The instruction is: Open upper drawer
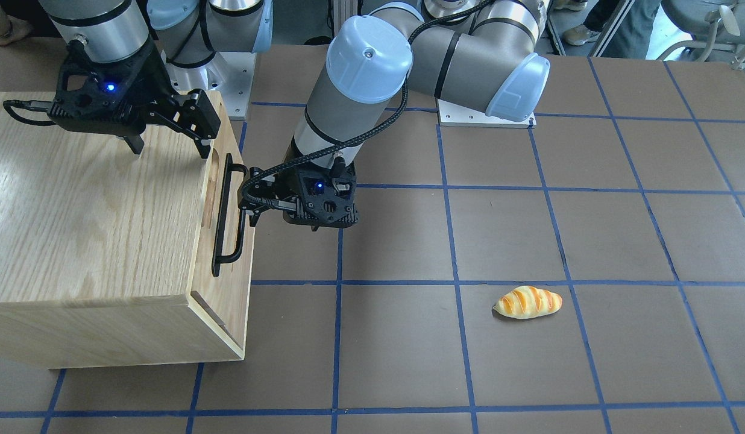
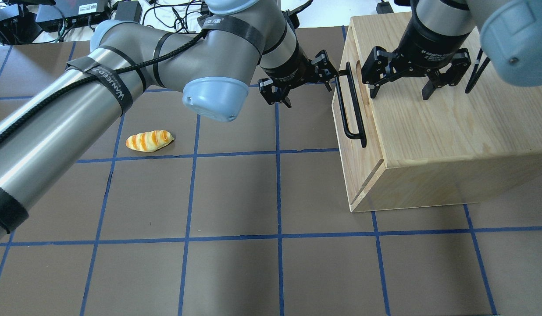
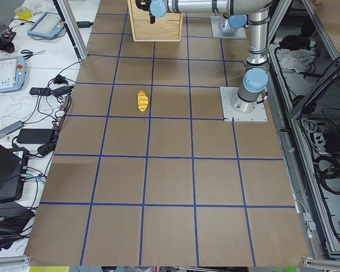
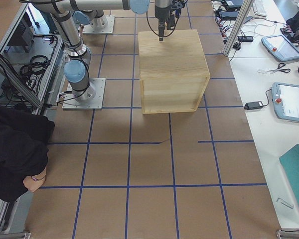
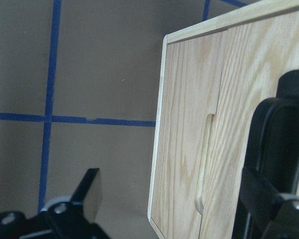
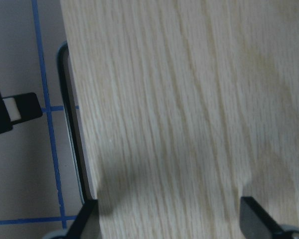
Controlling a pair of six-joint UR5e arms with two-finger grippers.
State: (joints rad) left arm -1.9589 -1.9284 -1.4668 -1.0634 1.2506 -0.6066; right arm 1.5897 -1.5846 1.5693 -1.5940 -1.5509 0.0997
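Note:
The upper drawer point(image 1: 231, 181) is the light oak front of the wooden cabinet point(image 1: 89, 211), with a black bar handle point(image 1: 223, 211) and an oblong notch point(image 1: 214, 187). Its front looks level with the cabinet's front. It also shows in the overhead view point(image 2: 341, 127) with the handle point(image 2: 355, 109). My left gripper point(image 1: 250, 196) point(image 2: 306, 83) is open, right in front of the handle's far end. In the left wrist view one finger point(image 5: 269, 199) lies against or just beside the handle point(image 5: 289, 114); I cannot tell if they touch. My right gripper point(image 2: 400, 90) point(image 1: 169, 147) is open, tips down on the cabinet top.
A toy bread roll point(image 1: 528, 302) point(image 2: 149, 141) lies on the brown table, well to the left arm's side. The cabinet point(image 4: 173, 64) stands to the right arm's side. Blue tape lines grid the table. A person sits at the right side view's lower left edge.

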